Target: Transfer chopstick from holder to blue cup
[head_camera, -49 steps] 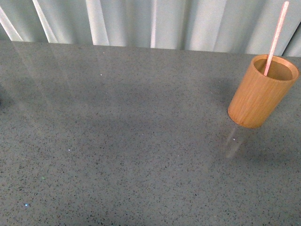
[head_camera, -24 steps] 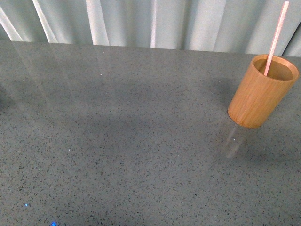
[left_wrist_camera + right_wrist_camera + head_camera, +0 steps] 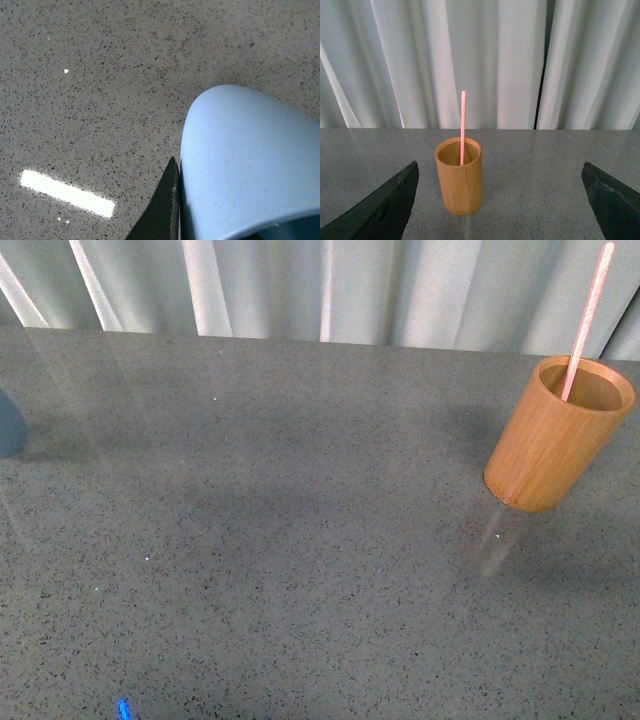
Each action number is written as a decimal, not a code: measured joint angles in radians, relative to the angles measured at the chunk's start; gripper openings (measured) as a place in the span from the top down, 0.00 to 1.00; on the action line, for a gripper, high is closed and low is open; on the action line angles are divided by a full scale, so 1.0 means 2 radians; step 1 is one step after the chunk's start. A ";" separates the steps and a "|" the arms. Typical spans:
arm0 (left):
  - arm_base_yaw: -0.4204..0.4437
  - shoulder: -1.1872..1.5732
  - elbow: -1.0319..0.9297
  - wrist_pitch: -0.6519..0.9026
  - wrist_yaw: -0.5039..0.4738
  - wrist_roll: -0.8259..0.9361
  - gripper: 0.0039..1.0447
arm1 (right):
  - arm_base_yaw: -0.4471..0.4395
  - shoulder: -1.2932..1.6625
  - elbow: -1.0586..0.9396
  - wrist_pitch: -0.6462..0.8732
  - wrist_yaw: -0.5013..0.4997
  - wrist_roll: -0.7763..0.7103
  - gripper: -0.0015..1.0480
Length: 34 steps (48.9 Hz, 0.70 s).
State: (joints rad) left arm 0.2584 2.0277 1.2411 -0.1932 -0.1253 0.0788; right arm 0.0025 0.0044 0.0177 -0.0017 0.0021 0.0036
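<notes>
The orange-brown holder (image 3: 556,435) stands at the right of the grey table with the pale pink chopstick (image 3: 587,320) leaning in it. In the right wrist view the holder (image 3: 459,183) and chopstick (image 3: 463,127) stand ahead of my open right gripper (image 3: 502,205), a little toward one finger and well beyond the fingertips. The blue cup (image 3: 10,425) just shows at the left edge of the front view. In the left wrist view my left gripper is shut on the blue cup (image 3: 245,165), with one dark finger (image 3: 162,207) against its wall.
A pleated white curtain (image 3: 330,285) hangs behind the table's far edge. The grey speckled tabletop (image 3: 300,540) lies between the cup and the holder. A small blue light spot (image 3: 124,708) shows near the front edge.
The blue cup has come into the front view at the left edge. The blue spot near the front edge has shifted slightly. The holder and chopstick have not moved.
</notes>
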 joint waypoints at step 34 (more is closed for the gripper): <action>-0.236 -0.226 -0.103 -0.084 0.065 0.041 0.97 | 0.000 0.000 0.000 0.000 0.000 0.000 0.10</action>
State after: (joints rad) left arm -0.2142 1.5761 1.0355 -0.3607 0.0044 0.1616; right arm 0.0025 0.0044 0.0177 -0.0017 0.0021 0.0032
